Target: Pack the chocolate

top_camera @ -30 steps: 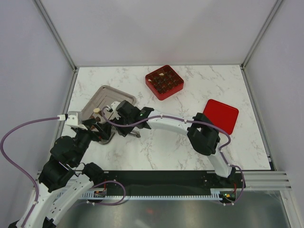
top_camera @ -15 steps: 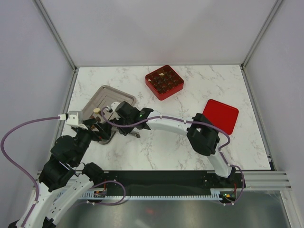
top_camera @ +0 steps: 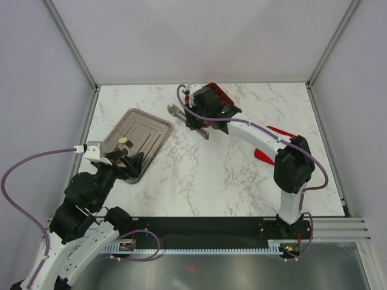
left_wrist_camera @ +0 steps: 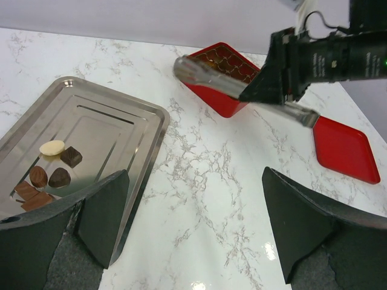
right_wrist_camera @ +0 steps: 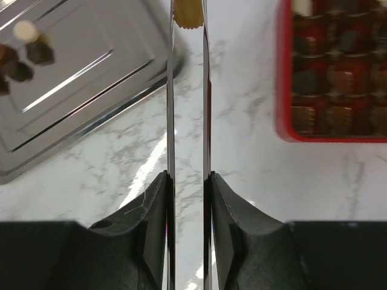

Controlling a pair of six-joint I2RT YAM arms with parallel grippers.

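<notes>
My right gripper (top_camera: pixel 195 119) (right_wrist_camera: pixel 187 178) is shut on metal tongs (top_camera: pixel 181 115) (left_wrist_camera: pixel 242 90) (right_wrist_camera: pixel 188 90). The tong tips pinch a golden-brown chocolate (right_wrist_camera: pixel 188 13) above the marble, between the steel tray (top_camera: pixel 145 124) (right_wrist_camera: pixel 91 90) and the red gridded box (top_camera: pixel 213 89) (right_wrist_camera: pixel 284 72). The box (left_wrist_camera: pixel 224 60) holds several dark pieces; the right arm partly hides it in the top view. A cream piece (left_wrist_camera: pixel 52 147) (top_camera: pixel 123 141) and several dark pieces (left_wrist_camera: pixel 59 177) lie on the tray (left_wrist_camera: pixel 109 127). My left gripper (top_camera: pixel 130 163) (left_wrist_camera: pixel 193 229) is open and empty above the tray's near end.
A red lid (top_camera: pixel 281 133) (left_wrist_camera: pixel 344 148) lies on the marble table to the right, partly under the right arm. Grey walls and frame posts surround the table.
My right arm has swung from over the tray up and right to beside the red box, carrying the tongs. The left gripper has not moved.
</notes>
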